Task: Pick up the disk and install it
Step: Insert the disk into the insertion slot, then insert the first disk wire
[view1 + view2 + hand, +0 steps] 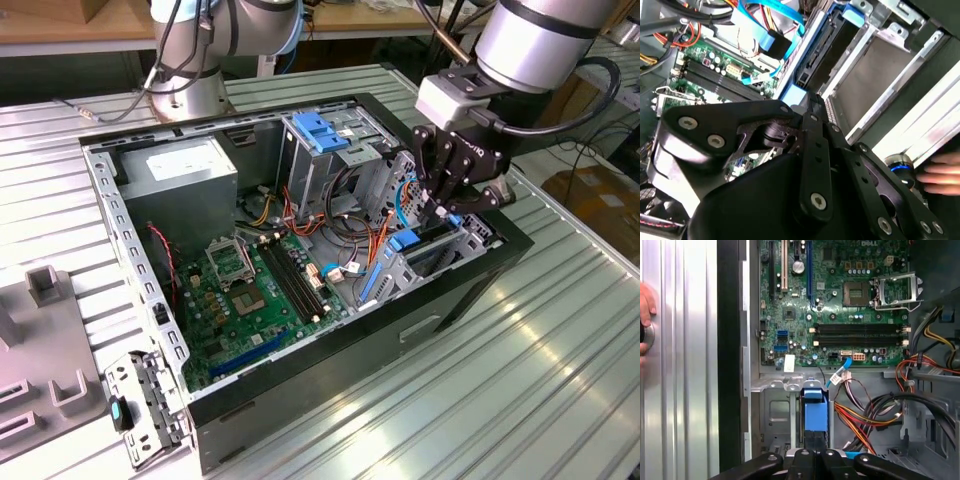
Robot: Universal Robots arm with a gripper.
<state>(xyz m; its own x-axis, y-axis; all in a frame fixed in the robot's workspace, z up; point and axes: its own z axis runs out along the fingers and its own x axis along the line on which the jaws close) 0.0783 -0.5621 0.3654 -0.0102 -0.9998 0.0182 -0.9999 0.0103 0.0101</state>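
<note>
The disk (452, 221) stands on edge in the drive bay, at the corner of the open computer case (150, 300) on the exterior view's right. Its blue carrier end (816, 415) points up out of the bay. In the second wrist view the disk's (815, 55) dark edge runs down into the grey metal cage. My gripper (443, 207) hangs straight over that bay, its black fingers drawn together. In both wrist views the gripper's (817, 452) (812, 100) tips sit at the blue end of the carrier.
Orange, black and blue cables (350, 230) crowd the space beside the bay, above the green motherboard (250, 290). A blue latch plate (320, 130) and a grey metal box (190, 170) sit further back. A person's hand (645, 310) rests outside the case wall. A loose bracket (150, 400) lies on the ribbed table.
</note>
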